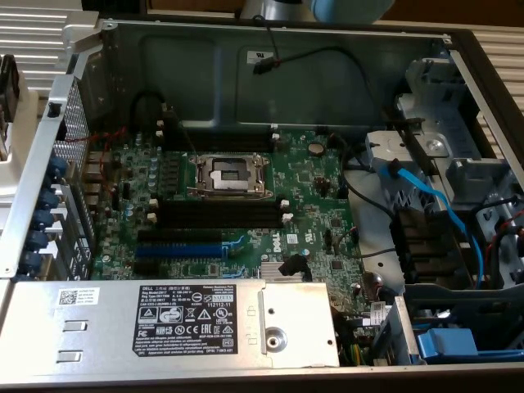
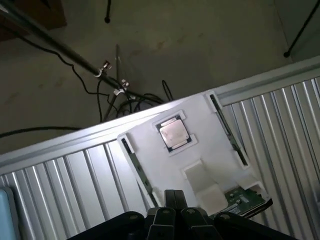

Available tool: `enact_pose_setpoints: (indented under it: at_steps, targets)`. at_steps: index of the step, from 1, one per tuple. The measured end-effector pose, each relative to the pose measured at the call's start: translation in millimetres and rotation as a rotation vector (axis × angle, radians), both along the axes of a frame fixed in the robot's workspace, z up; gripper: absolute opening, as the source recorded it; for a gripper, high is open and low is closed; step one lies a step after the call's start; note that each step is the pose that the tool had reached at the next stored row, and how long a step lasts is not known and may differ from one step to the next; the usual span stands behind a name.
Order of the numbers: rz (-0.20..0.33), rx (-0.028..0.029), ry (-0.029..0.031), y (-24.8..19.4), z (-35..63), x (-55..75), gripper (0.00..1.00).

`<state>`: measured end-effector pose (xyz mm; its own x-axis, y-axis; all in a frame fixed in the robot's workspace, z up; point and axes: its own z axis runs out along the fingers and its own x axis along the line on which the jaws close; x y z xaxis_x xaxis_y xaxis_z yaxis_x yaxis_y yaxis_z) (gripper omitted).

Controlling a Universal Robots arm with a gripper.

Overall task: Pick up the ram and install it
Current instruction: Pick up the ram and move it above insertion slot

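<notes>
Task hardly begun. Black slots on green board bare, nothing put in yet. Ram not picked up: stands on edge in white tray, just beside pincer, not touching. Pincer shut tight, holds nothing. Second stick farther off, beyond silver chip.

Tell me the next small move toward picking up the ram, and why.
I would probably open the jaws first: the gripper is shut with nothing in it, and the ram lies in the white tray ahead of it, not yet grasped.
</notes>
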<state>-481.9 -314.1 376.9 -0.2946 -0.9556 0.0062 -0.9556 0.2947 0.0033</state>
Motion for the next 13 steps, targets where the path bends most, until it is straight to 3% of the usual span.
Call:
enact_pose_setpoints:
  at_steps: [13]
  targets:
    - [0.238,0.001,0.0001,0.0,0.0,0.0,0.1]
